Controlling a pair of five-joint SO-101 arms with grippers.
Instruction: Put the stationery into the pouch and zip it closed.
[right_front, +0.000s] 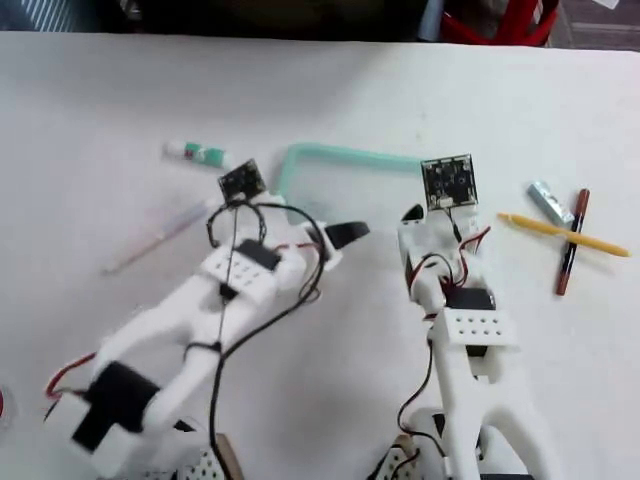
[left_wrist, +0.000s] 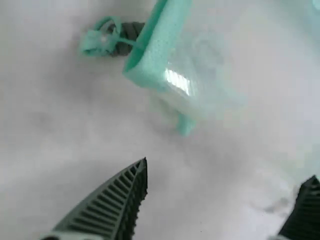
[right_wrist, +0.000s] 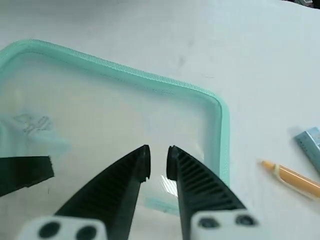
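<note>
A clear pouch with a mint-green zip edge (right_front: 340, 154) lies flat at the table's middle. My left gripper (left_wrist: 220, 195) hangs open just short of the pouch's corner (left_wrist: 165, 60), where the green zip pull (left_wrist: 102, 40) lies; in the high view it (right_front: 345, 235) sits by the pouch's near side. My right gripper (right_wrist: 157, 157) hovers over the pouch (right_wrist: 125, 105) near its front edge, its fingers a narrow gap apart with nothing seen between them. A yellow pen (right_front: 565, 235), a brown pen (right_front: 572, 240) and a small blue-grey piece (right_front: 550, 203) lie to the right.
A white-and-green tube (right_front: 198, 152) and a clear pen (right_front: 155, 240) lie left of the pouch. The left arm's dark finger (right_wrist: 25, 172) shows over the pouch in the right wrist view. Cables trail from both arms. The table's far edge runs along the top.
</note>
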